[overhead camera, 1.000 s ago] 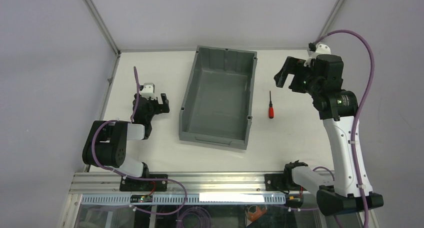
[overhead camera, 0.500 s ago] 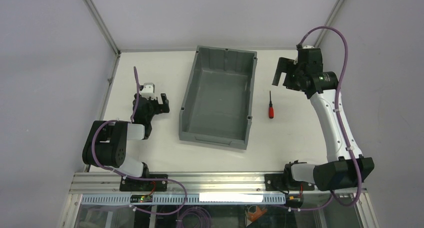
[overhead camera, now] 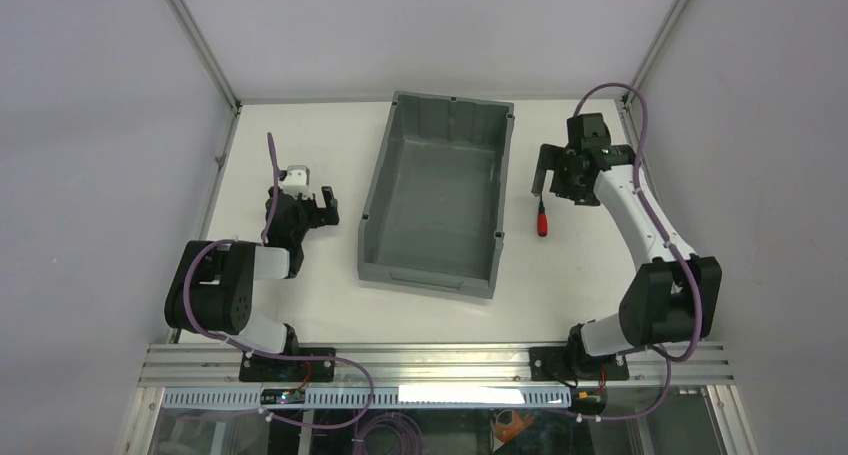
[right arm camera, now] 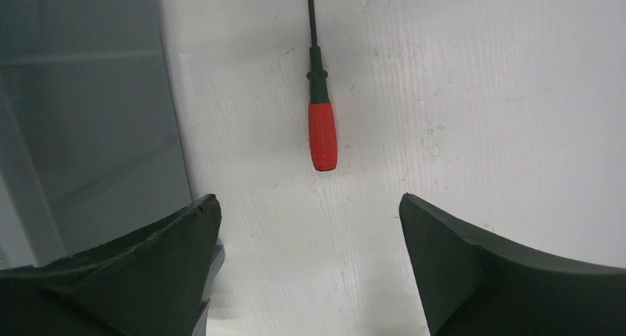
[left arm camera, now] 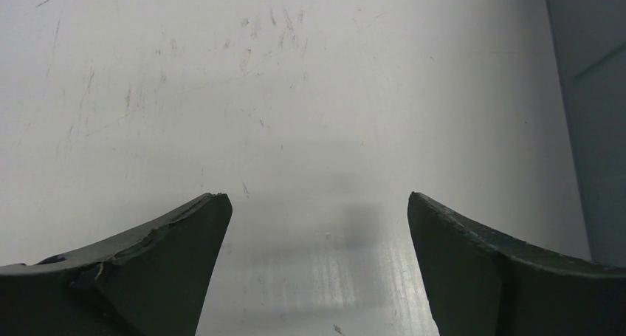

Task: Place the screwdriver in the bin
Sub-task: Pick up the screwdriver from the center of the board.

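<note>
Screwdriver (overhead camera: 542, 222) lies flat on the white bench (overhead camera: 590, 275), right of centre in the overhead view, just outside the right wall of the bin (overhead camera: 372, 200). Right gripper (overhead camera: 546, 175) hovers over its shaft, jaws spread wide and empty, red handle centred ahead of them. Left gripper (overhead camera: 322, 203), left of the bin, likewise gapes empty.

white scratched table (overhead camera: 300, 305), plain grey walls (overhead camera: 110, 95), aluminium frame rail (overhead camera: 400, 356)

Bright even light; soft shadows; wrist views sharp, near edges blurred
</note>
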`<state>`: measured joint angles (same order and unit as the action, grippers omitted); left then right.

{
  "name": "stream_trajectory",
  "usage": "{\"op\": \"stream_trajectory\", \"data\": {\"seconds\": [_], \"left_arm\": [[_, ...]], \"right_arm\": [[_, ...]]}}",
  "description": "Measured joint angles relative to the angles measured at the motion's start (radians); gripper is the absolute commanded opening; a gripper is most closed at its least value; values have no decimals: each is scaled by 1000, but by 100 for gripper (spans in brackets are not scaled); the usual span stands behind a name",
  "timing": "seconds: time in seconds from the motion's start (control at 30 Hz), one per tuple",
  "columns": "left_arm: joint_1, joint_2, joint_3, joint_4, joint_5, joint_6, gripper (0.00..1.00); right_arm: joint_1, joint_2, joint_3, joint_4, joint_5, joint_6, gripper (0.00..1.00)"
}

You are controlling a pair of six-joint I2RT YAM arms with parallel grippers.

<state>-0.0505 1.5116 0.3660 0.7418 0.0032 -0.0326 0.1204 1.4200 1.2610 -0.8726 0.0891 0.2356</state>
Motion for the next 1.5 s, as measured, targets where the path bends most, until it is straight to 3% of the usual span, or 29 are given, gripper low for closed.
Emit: {"op": "stream_trajectory", "data": {"seconds": [0.6,1.2,1.5], "left_arm": [[0,0,0,0,0,0,99],[0,0,0,0,0,0,99],[0,0,0,0,0,0,99]], "right_arm": [[0,248,-100,128,-26,7,74],[0,349,-107,169,-2,8,33],[1,349,-107,170,3,8,20]]}}
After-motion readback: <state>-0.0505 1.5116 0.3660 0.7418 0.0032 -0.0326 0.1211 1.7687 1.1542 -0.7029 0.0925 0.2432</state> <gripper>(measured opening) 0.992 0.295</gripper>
